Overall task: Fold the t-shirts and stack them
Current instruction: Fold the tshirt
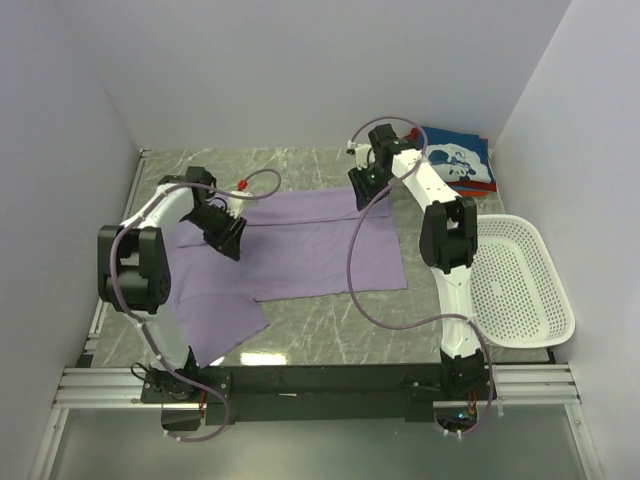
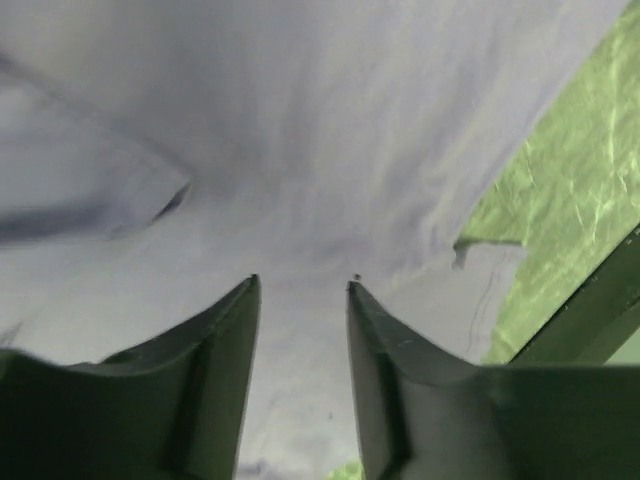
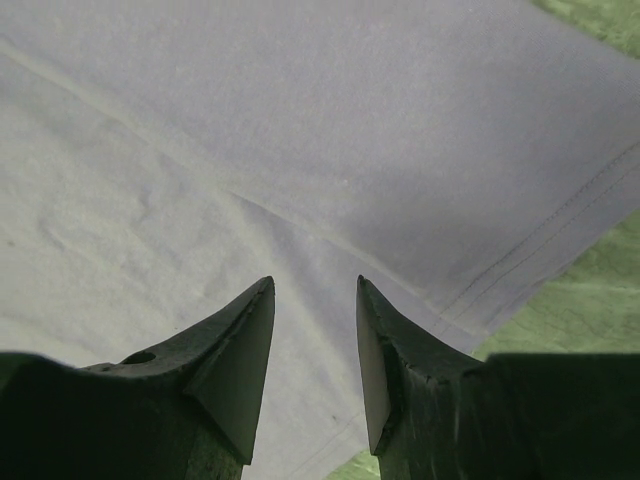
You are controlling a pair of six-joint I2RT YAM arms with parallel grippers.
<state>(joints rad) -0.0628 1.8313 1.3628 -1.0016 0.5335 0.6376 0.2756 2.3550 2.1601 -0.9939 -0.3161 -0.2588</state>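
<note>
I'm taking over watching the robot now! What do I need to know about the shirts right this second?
Left gripper: open, holding nothing, just above the lavender t-shirt.
Right gripper: open, holding nothing, above the same shirt near its far right edge.
Lavender t-shirt: on the table, only partly folded so far.
Navy t-shirt: in the far right corner, looks folded.
Done: the navy one, it seems.
Left: finish folding the lavender one and stack it.
</note>
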